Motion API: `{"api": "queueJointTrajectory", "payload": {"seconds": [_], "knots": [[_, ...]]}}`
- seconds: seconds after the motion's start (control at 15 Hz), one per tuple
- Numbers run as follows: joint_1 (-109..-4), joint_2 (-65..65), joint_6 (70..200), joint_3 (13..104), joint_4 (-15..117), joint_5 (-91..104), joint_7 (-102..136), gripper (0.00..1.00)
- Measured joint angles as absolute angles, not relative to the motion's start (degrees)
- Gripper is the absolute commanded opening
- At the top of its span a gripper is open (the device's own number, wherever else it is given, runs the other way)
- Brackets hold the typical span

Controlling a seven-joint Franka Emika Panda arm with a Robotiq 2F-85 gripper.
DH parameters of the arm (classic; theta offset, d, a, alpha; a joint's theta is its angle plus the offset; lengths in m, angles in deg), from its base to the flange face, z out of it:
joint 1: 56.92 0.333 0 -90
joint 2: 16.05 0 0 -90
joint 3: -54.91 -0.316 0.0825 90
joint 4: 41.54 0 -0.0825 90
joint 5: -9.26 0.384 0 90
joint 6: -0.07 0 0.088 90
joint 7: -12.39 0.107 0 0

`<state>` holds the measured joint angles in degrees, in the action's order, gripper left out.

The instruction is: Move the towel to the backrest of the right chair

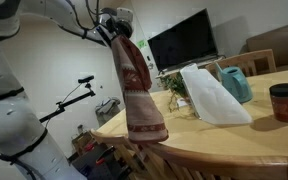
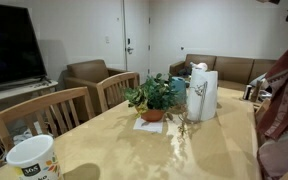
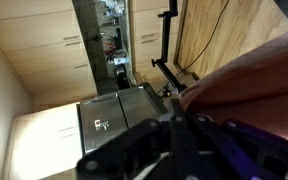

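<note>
One tool [image 1: 116,28], closed on the top end of the towel [image 1: 136,90], holds the cloth clear of the bench [image 1: 234,135] so that it hangs full length, striped dark red and tan (in the wrist view it shows only as a reddish blur at the right). Its lower hem hangs at the near bench edge, just above the top rail of the right chair [image 1: 154,152]; whether hem and rail touch cannot be told. Farther along the bench stand a white paper towel roll [image 1: 212,95], a teal pitcher [image 1: 236,82] and a red jar [image 1: 284,102], with a potted plant [image 1: 174,88] beside the roll. A slatted wooden chair [image 2: 44,118] stands at the bench's far side. Farthest back, a dark television [image 1: 182,42] stands by the wall.
</note>
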<state>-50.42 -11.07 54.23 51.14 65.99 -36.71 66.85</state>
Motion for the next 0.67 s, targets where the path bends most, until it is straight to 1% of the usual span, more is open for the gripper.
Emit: {"api": "queueJointTrajectory", "payload": {"seconds": [0.67], "knots": [[-59.8,-4.9,55.4,60.6,58.3,-28.2,83.1,0.01]]}}
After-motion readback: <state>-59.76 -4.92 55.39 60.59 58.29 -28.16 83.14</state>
